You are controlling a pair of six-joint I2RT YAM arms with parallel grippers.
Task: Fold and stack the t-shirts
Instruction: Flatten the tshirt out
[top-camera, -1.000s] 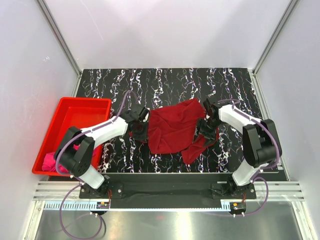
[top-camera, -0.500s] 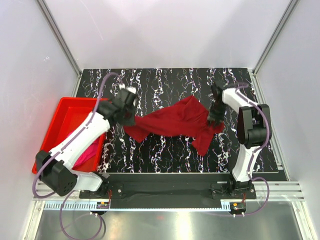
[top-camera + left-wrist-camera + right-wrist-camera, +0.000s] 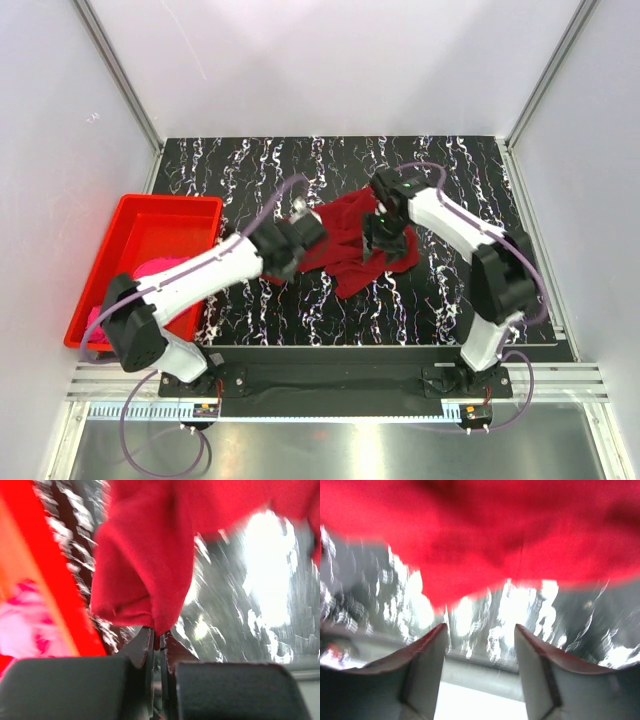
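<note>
The dark crimson t-shirt lies bunched in the middle of the black marbled table. My left gripper is shut on a fold of its left edge; in the left wrist view the cloth hangs from the pinched jaws of that gripper. My right gripper hovers over the shirt's right part, open. The right wrist view shows nothing between that gripper's fingers, with the crimson cloth just beyond them. The magenta pink t-shirt lies in the red bin, partly hidden by my left arm.
The red plastic bin stands at the table's left edge; its rim and the pink cloth appear in the left wrist view. White walls enclose the table at the back and sides. An aluminium rail runs along the near edge.
The shirt was stretched between both grippers; now it is bunched at the centre. My left gripper swung right with its edge. My right gripper let go, opened and moved left over the cloth.
</note>
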